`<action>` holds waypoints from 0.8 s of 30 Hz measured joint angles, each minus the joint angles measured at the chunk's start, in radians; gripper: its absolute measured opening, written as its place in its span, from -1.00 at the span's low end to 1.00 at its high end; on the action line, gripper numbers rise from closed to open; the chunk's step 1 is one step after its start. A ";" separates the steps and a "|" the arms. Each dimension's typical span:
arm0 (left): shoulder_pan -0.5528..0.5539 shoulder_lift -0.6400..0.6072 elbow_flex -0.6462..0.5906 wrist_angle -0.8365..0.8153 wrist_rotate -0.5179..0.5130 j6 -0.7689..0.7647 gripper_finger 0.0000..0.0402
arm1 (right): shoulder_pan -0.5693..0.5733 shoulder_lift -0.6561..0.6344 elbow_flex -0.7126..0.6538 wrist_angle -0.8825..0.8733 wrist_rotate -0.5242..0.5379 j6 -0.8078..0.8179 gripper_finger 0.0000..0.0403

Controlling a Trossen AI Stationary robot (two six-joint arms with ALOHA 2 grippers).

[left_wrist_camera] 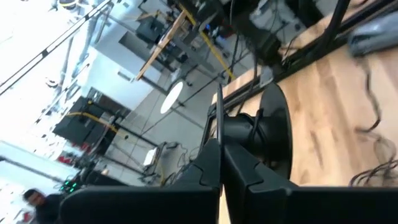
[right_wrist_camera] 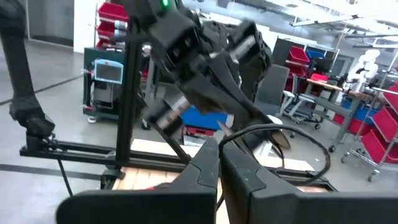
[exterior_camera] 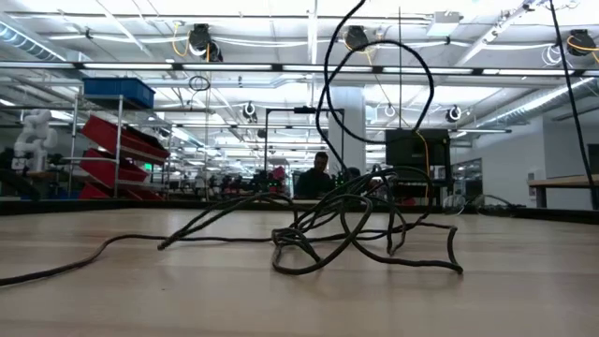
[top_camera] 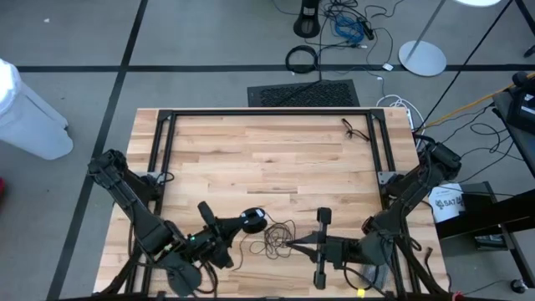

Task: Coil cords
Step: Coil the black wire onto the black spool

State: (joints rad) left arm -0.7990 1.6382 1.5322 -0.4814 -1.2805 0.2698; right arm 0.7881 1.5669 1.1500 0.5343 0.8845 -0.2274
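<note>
From above, both arms reach high over the wooden table's (top_camera: 251,159) near edge. The left gripper (top_camera: 242,224) is clenched on the round dark puck (top_camera: 254,221); the right gripper (top_camera: 292,244) is clenched on the cord (top_camera: 274,240), a thin black wire tangled between the two grippers. The table-level view shows the cord (exterior_camera: 346,225) as loose irregular loops, one strand rising upward. The left wrist view shows shut fingers (left_wrist_camera: 208,168) against the puck (left_wrist_camera: 264,134). The right wrist view shows shut fingers (right_wrist_camera: 208,165) pinching a cord loop (right_wrist_camera: 280,134).

Two dark jointed arms, seemingly matte black, angular fingers (right_wrist_camera: 205,165).
</note>
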 joint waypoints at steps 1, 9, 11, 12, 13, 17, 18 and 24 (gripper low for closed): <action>0.005 0.000 0.000 -0.023 0.000 -0.017 -0.99 | 0.003 0.000 0.000 0.010 0.000 -0.004 -1.00; 0.044 0.000 0.000 -0.066 0.000 -0.066 -0.99 | 0.012 0.000 0.000 0.035 -0.035 -0.005 -1.00; 0.055 0.002 0.000 -0.068 0.001 -0.084 -0.99 | 0.012 0.000 0.000 0.044 -0.052 -0.004 -1.00; 0.060 0.003 0.000 -0.070 0.001 -0.089 -0.99 | 0.012 0.000 0.000 0.048 -0.053 -0.004 -1.00; 0.066 0.004 0.000 -0.071 0.001 -0.095 -0.99 | 0.012 0.000 0.000 0.051 -0.053 -0.004 -1.00; 0.097 0.023 0.000 -0.060 0.001 -0.108 -0.99 | 0.008 0.001 0.000 0.055 -0.054 0.005 -1.00; 0.104 0.031 0.000 -0.046 0.001 -0.107 -0.99 | 0.004 0.003 0.000 0.055 -0.059 0.006 -1.00; 0.159 0.073 0.000 0.053 0.000 -0.094 -0.99 | -0.036 0.036 0.000 0.085 -0.152 0.045 -1.00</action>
State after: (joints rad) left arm -0.6405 1.7108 1.5322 -0.4282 -1.2801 0.1755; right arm 0.7520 1.6033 1.1500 0.6188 0.7324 -0.1829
